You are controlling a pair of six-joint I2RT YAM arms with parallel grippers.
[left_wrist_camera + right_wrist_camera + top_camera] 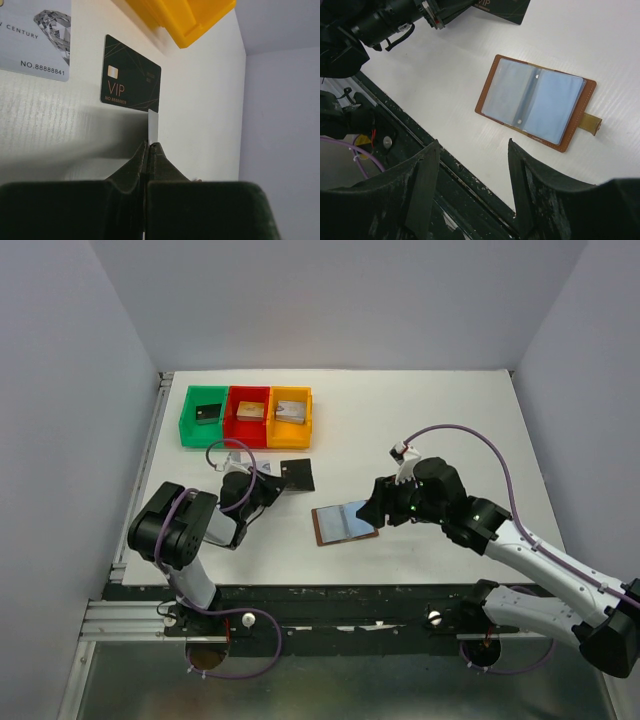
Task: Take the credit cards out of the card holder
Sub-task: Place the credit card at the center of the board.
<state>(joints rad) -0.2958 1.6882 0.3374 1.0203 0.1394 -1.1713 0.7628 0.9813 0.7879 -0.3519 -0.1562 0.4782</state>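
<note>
One brown leather card holder (345, 523) lies open, pale blue sleeves up, on the white worktop (440, 420), which is walled by grey panels. At its 3 o'clock the right fingers (425, 180) hang wide apart, holding nothing. At its 10 o'clock a black VIP card (131, 80) lies flat. Just beside it the left fingers (142, 160) pinch a thin card (153, 125), seen edge-on. A silvery grey card (35, 35) lies at the black card's 9 o'clock, and green, red and orange trays (247, 440) stand beyond.
</note>
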